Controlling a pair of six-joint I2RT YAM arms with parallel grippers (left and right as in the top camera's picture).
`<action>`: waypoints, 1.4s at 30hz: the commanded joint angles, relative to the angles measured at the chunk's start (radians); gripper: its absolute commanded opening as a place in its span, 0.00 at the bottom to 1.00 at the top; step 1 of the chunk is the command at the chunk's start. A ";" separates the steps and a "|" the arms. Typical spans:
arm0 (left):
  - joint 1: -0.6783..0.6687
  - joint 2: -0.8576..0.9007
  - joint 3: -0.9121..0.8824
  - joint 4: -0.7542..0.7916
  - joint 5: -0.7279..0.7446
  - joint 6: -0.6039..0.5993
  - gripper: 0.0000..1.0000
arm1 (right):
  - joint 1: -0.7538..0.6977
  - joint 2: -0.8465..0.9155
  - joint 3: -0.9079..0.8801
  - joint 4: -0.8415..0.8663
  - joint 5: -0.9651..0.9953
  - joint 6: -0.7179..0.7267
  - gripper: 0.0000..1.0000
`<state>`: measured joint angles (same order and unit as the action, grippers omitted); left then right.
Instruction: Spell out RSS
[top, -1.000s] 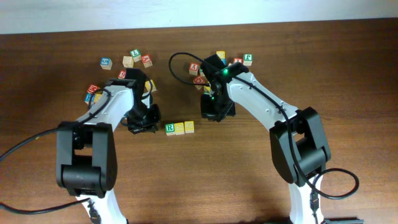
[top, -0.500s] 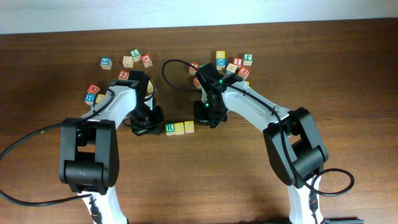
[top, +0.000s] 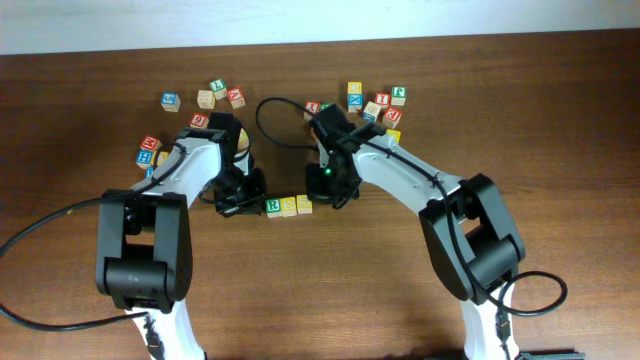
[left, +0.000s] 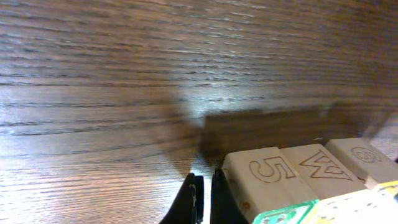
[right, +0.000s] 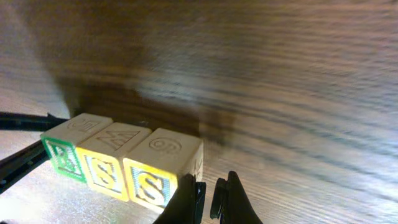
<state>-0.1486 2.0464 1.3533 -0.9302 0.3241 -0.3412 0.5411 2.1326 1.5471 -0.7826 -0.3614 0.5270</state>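
Between the two pincers, three cubes sit in a straight, touching row on the table (top: 350, 280). The R cube (top: 273, 206) lies just right of the left pincer (top: 255, 206), whose fingers are pressed together and hold nothing. The first S cube (top: 289, 205) is in the middle, and the second S cube (top: 304, 204) lies just left of the right pincer (top: 316, 199), which is likewise closed and empty. Seen from the right wrist, the second S cube (right: 149, 183) stands close beside the pincer tips (right: 208, 198), and contact cannot be judged. Seen from the left wrist, the R cube (left: 267, 180) sits right next to the tips (left: 203, 198). Beyond both pincers, loose cubes (top: 205, 98) lie scattered.
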 joint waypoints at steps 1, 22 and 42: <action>-0.002 0.014 -0.011 0.004 0.037 -0.009 0.00 | 0.021 0.002 -0.013 0.003 -0.013 0.013 0.04; -0.027 0.014 -0.011 0.033 0.000 -0.002 0.00 | 0.019 0.002 -0.012 -0.014 -0.009 0.013 0.04; 0.087 -0.011 0.062 -0.103 -0.169 0.006 0.00 | -0.048 -0.027 0.081 -0.256 0.110 -0.018 0.04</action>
<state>-0.0933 2.0464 1.3705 -1.0088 0.2119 -0.3401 0.4911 2.1326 1.5776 -1.0119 -0.2947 0.5232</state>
